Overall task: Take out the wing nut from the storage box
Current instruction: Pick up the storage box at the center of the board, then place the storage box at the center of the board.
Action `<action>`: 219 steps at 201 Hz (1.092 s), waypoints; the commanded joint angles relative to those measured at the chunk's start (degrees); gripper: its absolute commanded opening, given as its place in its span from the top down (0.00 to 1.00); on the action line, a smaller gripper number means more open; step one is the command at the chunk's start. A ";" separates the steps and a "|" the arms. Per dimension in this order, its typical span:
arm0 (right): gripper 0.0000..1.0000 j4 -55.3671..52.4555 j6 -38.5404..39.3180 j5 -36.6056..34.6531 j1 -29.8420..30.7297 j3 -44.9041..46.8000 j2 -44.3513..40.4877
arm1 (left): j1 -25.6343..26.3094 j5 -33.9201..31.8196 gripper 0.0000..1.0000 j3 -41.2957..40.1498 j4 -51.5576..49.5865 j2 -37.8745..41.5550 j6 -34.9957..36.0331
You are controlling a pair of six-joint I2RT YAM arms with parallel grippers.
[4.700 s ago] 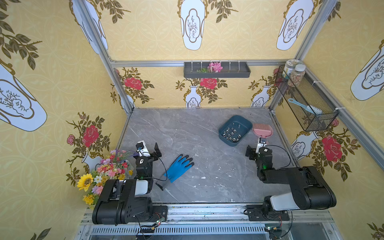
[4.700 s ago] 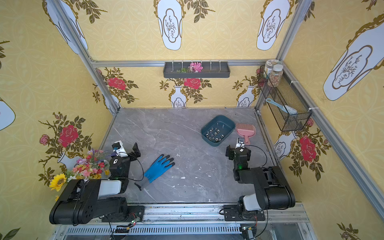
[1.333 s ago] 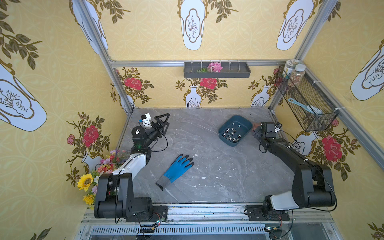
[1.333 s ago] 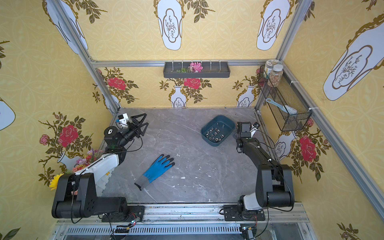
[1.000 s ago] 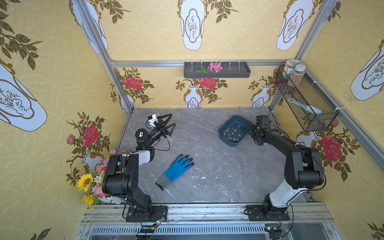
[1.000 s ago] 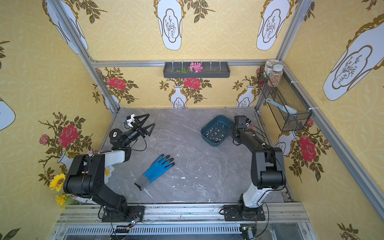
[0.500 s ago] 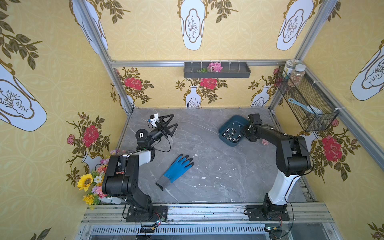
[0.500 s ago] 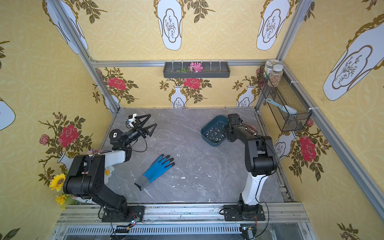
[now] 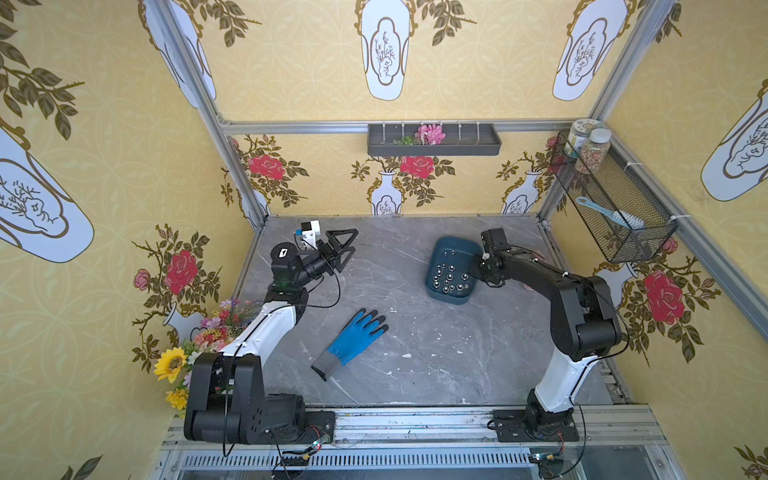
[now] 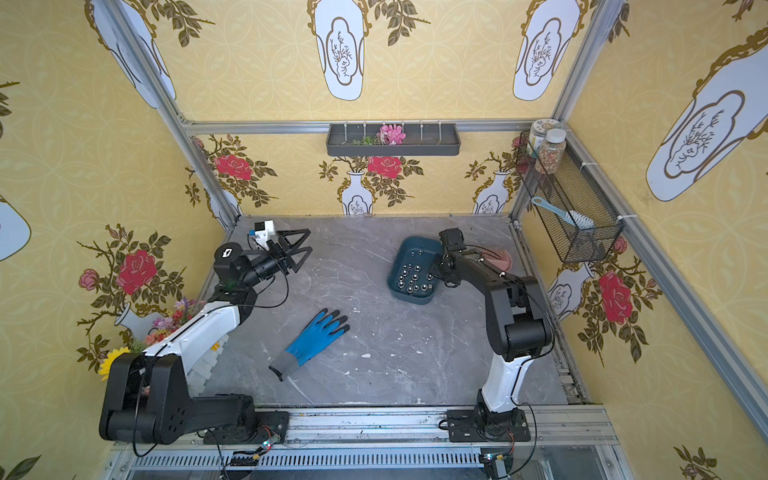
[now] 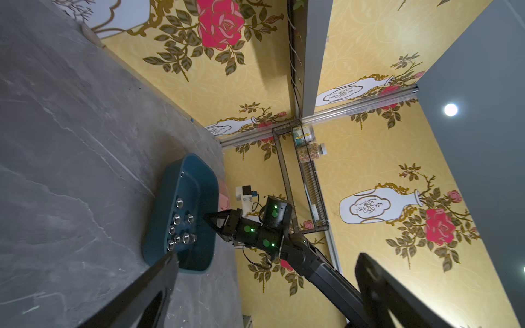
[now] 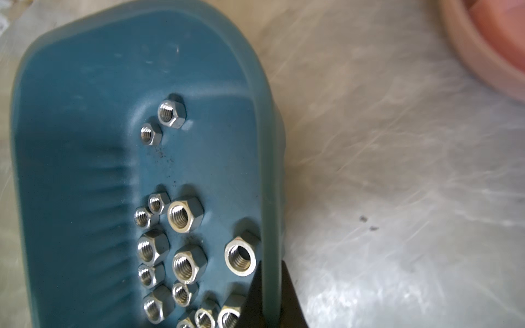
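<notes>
While right gripper (image 12: 268,284) pinches storage box (image 12: 85,142) rim, we find hex nuts (image 12: 184,217) just inboard; wing nut unseen; left gripper (image 9: 353,240) agape, empty, far.

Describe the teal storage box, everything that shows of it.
The storage box is a shallow, dark teal tray of matte plastic, rectangular with rounded corners and a low rim. It rests on the grey marbled table, toward the right back corner, apart from the pink scoop. Loose silvery hex nuts of several sizes lie on its floor. The right gripper is shut on its rim, one finger inside and one outside.
</notes>
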State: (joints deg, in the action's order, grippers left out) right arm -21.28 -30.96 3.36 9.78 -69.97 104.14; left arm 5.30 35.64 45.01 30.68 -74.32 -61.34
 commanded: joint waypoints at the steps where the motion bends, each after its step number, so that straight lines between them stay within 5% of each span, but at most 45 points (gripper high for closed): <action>1: 1.00 -1.48 2.92 5.70 1.32 0.23 -1.79 | 1.53 -10.25 0.01 2.66 -19.74 3.22 15.14; 37: 1.00 -6.93 5.47 11.08 3.53 0.85 -4.22 | 5.40 -25.02 0.01 6.75 -31.30 7.54 24.00; 90: 1.00 -20.09 4.23 21.22 3.62 0.61 -7.14 | 5.69 -33.31 0.01 9.71 -38.89 11.66 27.25; 167: 1.00 -30.57 3.73 24.60 7.19 2.43 -11.50 | 5.76 -32.48 0.01 10.62 -40.43 12.70 30.20; 219: 1.00 -27.69 4.34 16.64 12.46 2.44 -13.96 | 5.64 -33.45 0.01 10.48 -40.65 14.12 29.67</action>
State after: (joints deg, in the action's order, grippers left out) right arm -52.18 -27.38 22.61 19.81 -67.35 92.47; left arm 10.94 2.72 55.72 -9.89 -60.49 -31.94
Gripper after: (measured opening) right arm 0.088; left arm 0.991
